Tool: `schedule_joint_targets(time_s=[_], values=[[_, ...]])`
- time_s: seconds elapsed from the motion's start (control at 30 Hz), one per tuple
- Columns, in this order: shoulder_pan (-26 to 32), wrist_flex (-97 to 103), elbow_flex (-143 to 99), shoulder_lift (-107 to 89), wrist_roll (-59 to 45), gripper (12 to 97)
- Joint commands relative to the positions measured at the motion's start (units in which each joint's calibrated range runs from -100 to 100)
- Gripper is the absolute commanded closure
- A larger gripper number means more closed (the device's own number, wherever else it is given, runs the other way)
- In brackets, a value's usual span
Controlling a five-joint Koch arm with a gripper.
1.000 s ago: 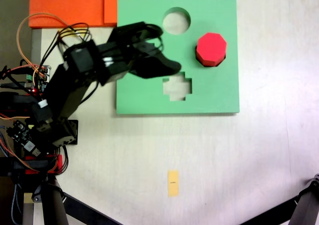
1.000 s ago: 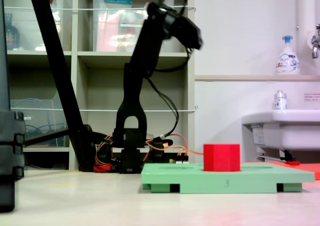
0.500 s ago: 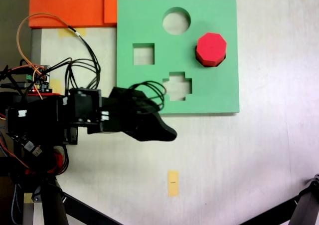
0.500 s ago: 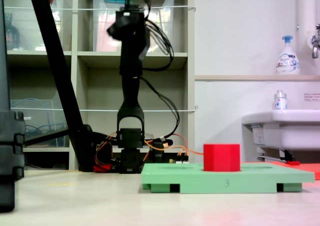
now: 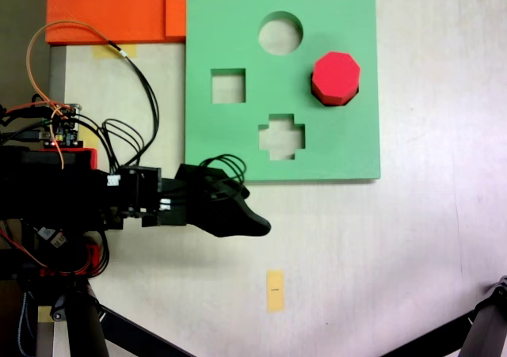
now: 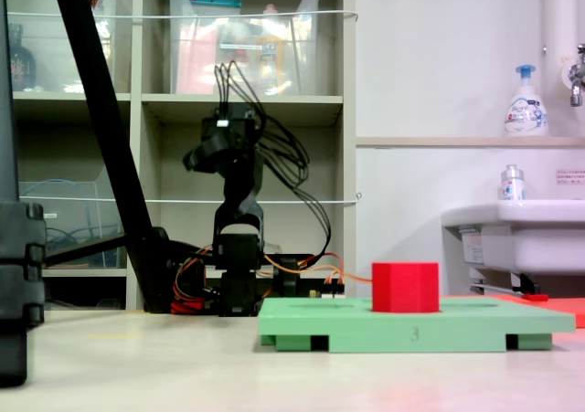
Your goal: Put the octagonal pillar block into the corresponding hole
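Red foam, eight-sided on top: the octagonal pillar block (image 5: pixel 336 77) stands upright in the corresponding hole (image 5: pixel 353 96) near the right edge of the green foam board (image 5: pixel 238 24), as the top-down fixed view shows it. In the low side-on fixed view the block (image 6: pixel 405 287) rises well above the board's (image 6: pixel 457 325) top face, so most of its height stays clear of the cutout. Other cutouts in the board lie open: a round one (image 5: pixel 280 33) toward the far edge, a square one (image 5: pixel 228 86) to the left and a cross-shaped one (image 5: pixel 281 137) toward the near edge. An orange foam sheet (image 5: pixel 111 7) lies at the board's upper left corner. On the pale worktop (image 5: pixel 428 238) a small yellow tag (image 5: pixel 274 290) sits below the board. The arm's gripper (image 5: pixel 255 225) hovers off the board, just past its lower left corner and well apart from the block; whether its fingers are spread or closed I cannot tell.
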Motion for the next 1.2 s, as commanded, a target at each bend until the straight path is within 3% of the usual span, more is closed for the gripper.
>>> schedule_joint_targets(time_s=[0.0,0.07,0.13,0.2,0.5,0.63,0.73,1.17], values=[[0.10,14.11,-6.59,-2.81,-5.23,54.4],[0.10,31.35,-23.33,-6.16,-9.67,54.4],[0.24,60.81,-45.87,-8.12,-15.58,58.4],[0.98,72.18,-57.43,-8.26,-16.65,59.7],[1.56,55.71,-68.30,-12.59,-19.00,59.6],[1.42,48.30,-68.30,-12.59,-19.00,65.3],[0.78,46.95,-68.30,-12.59,-18.95,58.1],[-0.44,46.95,-68.30,-12.59,-18.95,58.1]])
